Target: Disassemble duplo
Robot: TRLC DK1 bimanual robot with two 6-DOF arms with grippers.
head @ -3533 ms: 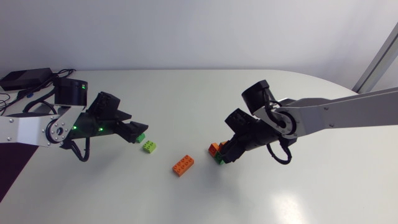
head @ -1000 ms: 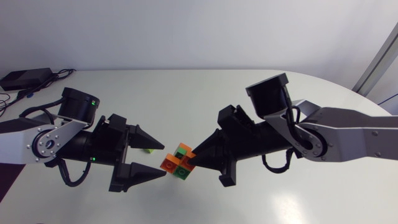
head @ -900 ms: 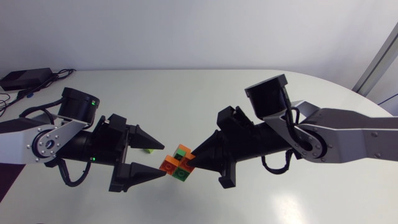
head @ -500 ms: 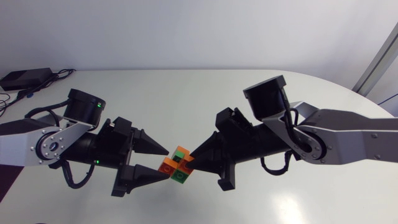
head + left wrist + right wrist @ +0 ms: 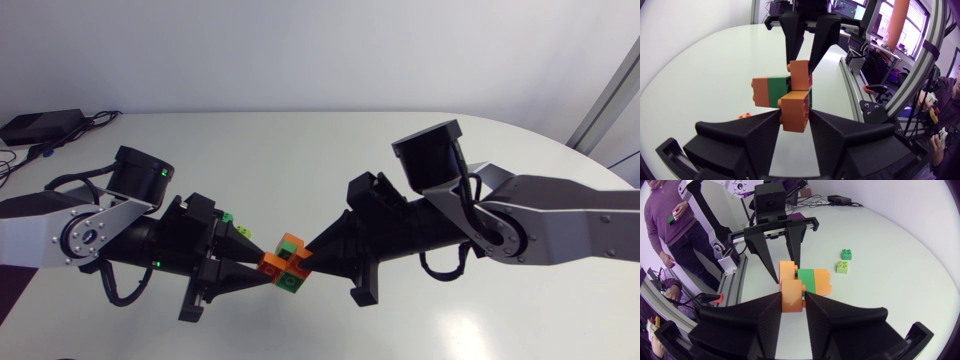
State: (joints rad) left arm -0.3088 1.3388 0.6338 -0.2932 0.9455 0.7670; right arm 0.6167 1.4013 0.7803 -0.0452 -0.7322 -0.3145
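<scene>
The duplo assembly (image 5: 286,266) (orange and green bricks) is held above the tabletop (image 5: 400,150). The left gripper (image 5: 794,116) is clenched on one orange brick of it, the right gripper (image 5: 792,298) on another. A dark green brick (image 5: 846,254) and a light green brick (image 5: 842,267) lie close together on the tabletop.

Head overhead, wrists close, facing, sharing duplo (image 5: 284,266)

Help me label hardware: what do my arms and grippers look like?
The left arm and right arm: silver-grey links, black round joints, looping black cables. The left gripper and right gripper: matte black, two broad wedge-shaped fingers each. Small green lights on the left arm.
</scene>
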